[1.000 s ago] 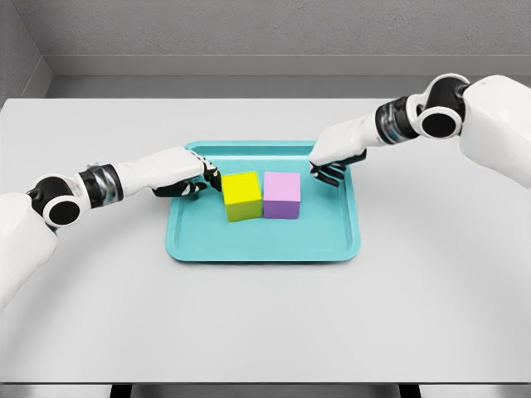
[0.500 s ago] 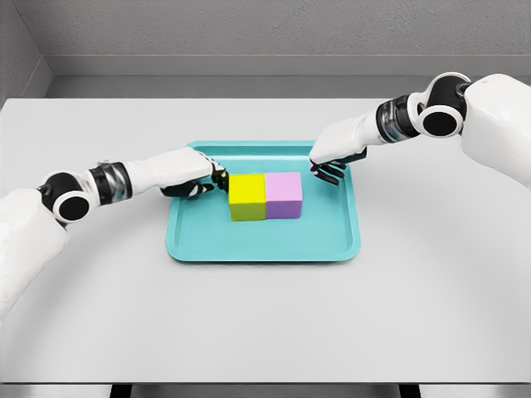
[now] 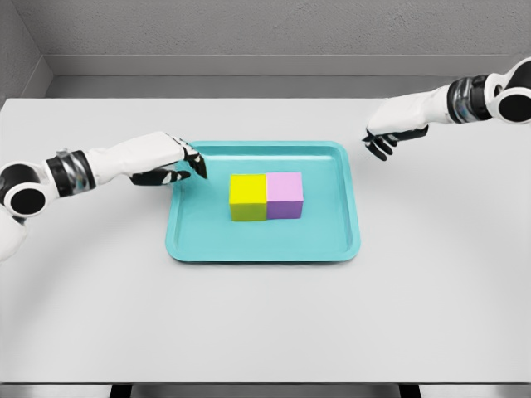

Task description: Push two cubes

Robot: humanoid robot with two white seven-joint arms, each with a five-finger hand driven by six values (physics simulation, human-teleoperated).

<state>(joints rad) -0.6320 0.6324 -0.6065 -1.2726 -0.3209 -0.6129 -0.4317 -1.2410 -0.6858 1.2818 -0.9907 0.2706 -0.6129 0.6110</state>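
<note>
The table [image 3: 265, 323] is a flat, pale grey-white surface that spans nearly the full width of the head view, with its far edge meeting a grey wall and its near edge running along the bottom of the frame. One item lies directly on it: a teal tray [image 3: 264, 249], rectangular with rounded corners and a low raised rim, positioned near the centre of the table and slightly toward the far side. The tray sits flat, its long sides roughly parallel to the near edge of the table.
</note>
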